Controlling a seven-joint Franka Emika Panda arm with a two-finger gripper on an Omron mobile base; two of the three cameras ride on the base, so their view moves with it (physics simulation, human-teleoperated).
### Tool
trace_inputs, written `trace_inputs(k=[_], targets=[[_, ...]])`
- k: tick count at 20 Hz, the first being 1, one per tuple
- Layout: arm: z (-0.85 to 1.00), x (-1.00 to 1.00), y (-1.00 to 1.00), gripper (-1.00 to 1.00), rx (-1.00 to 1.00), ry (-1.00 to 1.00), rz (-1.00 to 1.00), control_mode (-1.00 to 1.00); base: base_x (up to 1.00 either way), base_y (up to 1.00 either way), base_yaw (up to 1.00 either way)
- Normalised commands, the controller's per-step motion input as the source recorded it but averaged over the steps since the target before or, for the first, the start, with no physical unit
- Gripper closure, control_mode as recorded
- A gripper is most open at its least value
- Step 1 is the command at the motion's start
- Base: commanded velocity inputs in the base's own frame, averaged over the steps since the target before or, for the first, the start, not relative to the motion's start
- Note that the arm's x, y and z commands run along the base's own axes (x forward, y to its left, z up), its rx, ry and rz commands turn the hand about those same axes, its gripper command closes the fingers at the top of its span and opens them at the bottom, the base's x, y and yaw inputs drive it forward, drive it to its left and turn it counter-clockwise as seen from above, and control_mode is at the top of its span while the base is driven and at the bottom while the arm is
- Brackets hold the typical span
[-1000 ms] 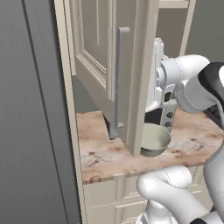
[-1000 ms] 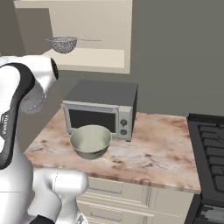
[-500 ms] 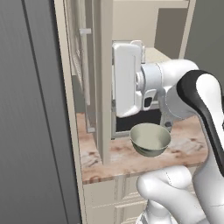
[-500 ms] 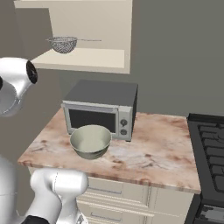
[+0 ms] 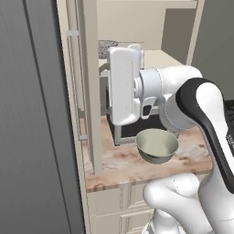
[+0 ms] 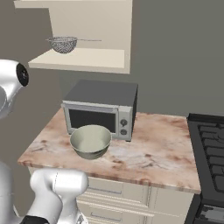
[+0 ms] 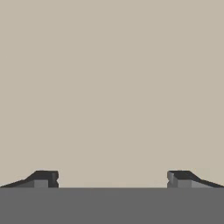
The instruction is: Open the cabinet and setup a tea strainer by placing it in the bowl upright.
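Note:
The cabinet (image 6: 124,30) stands open, its door (image 5: 90,91) swung out and seen edge-on at the left. On its beige shelf (image 6: 92,59) lies the tea strainer (image 6: 63,44), a grey mesh basket with a thin handle pointing right; its rim (image 5: 106,44) peeks over my white hand (image 5: 123,87). The pale grey-green bowl (image 5: 156,145) (image 6: 90,141) sits empty on the marble counter in front of the microwave. My hand hovers just right of the door, in front of the shelf. My gripper (image 7: 112,179) is open, fingertips (image 7: 43,178) wide apart, facing a flat beige surface, holding nothing.
A dark grey microwave (image 6: 100,109) stands behind the bowl under the shelf. A black stove (image 6: 210,148) borders the marble counter (image 6: 162,153) on the right. A tall dark grey panel (image 5: 32,114) fills the left. Cream drawer fronts (image 6: 131,197) run below.
The cabinet door has swung from half open, handle facing me, to fully out and edge-on. My hand has followed it leftward; the arm has drawn toward the left edge of the right base view.

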Motion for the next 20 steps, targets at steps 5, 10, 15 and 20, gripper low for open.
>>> trace_inputs(k=[5,10,15,20], targets=[[0.0,-0.01,0.0,-1.0,-0.02,-0.01,0.0,-1.0,0.0,0.0,0.0],[-0.03,0.0,-0.19,-1.0,-0.06,-0.05,0.0,-1.0,0.0,0.0,0.0],[-0.2,0.0,-0.49,-1.0,-0.08,-0.08,-0.02,-1.0,0.0,0.0,0.0],[-0.41,0.01,-0.52,-1.0,-0.13,-0.1,-0.02,-1.0,0.0,0.0,0.0]])
